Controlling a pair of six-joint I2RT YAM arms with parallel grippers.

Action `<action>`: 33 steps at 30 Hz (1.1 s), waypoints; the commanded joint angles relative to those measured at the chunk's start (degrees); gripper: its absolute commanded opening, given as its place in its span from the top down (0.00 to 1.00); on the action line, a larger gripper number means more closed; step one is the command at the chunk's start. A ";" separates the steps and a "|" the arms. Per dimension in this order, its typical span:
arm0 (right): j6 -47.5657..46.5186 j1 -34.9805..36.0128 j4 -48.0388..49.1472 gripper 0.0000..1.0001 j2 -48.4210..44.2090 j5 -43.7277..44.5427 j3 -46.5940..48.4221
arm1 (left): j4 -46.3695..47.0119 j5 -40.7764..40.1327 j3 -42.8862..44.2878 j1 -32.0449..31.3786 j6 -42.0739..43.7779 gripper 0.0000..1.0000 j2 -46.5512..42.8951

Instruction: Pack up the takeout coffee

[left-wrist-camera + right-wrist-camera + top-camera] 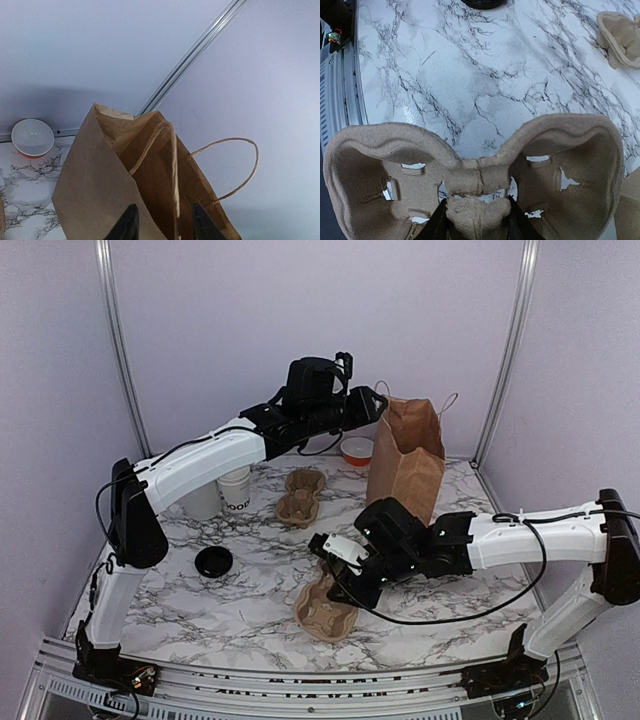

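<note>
Takeout coffee (237,490) on marble (200,612), lilac walls (300,300), right claw (476,216) grasping tray (560,150), left claw (162,222) parted

Marble-top table inside a pale lilac booth, flat even light.
Table (200,610): white marble-look top with dark grey veining, slightly glossy, soft reflections. Plain back wall (300,300) behind the table. Left wall (50,390) and right wall (590,390) close in on either side of the table, same pale lilac. Two aluminium posts rise from the table's far corners, left post (120,340) and right post (508,340), both splaying outward toward the top in the overhead view. Slotted aluminium rail (300,680) runs along the table's near edge. Soft shadow band on the back wall just above the table's far edge.
</note>
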 commanded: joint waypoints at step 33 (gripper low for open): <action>2.21 -1.17 -6.71 0.68 -15.44 -15.51 25.37 | 4.90 19.60 -13.45 6.75 -11.52 1.00 -13.68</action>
